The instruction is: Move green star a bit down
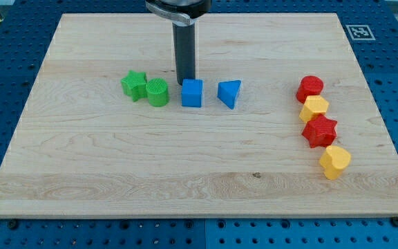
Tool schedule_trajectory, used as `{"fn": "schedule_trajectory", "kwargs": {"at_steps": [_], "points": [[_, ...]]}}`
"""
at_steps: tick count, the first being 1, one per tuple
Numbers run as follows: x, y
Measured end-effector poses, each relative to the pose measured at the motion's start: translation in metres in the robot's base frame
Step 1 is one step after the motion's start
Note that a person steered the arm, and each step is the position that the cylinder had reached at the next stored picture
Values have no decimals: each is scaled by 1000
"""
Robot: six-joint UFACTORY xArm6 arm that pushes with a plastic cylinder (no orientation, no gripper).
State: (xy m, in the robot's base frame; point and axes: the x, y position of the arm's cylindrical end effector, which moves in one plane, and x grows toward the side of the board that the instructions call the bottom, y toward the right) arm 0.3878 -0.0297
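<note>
The green star (pixel 134 84) lies on the wooden board (pixel 116 159) at the view's upper left. A green round block (pixel 157 92) touches it on its right. My tip (pixel 185 82) stands just behind the blue cube (pixel 192 93), to the right of the green round block and about 70 pixels right of the star. It touches neither green block. A blue triangular block (pixel 230 93) lies to the right of the cube.
At the view's right a column runs downward: a red round block (pixel 310 87), a yellow hexagonal block (pixel 314 108), a red star (pixel 320 131) and a yellow heart (pixel 335 161). A marker tag (pixel 359 32) sits beyond the board's top right corner.
</note>
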Motion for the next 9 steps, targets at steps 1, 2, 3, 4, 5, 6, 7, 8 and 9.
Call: {"fn": "schedule_trajectory", "kwargs": {"at_steps": [1,2,3,4,5,6,7,8,9], "points": [[-1,-6],[-18,-18],[-28,-43],[-28,-76],[-23,-96],[-15,-97],[-11,-98],[-11,-98],[-9,-98]]}}
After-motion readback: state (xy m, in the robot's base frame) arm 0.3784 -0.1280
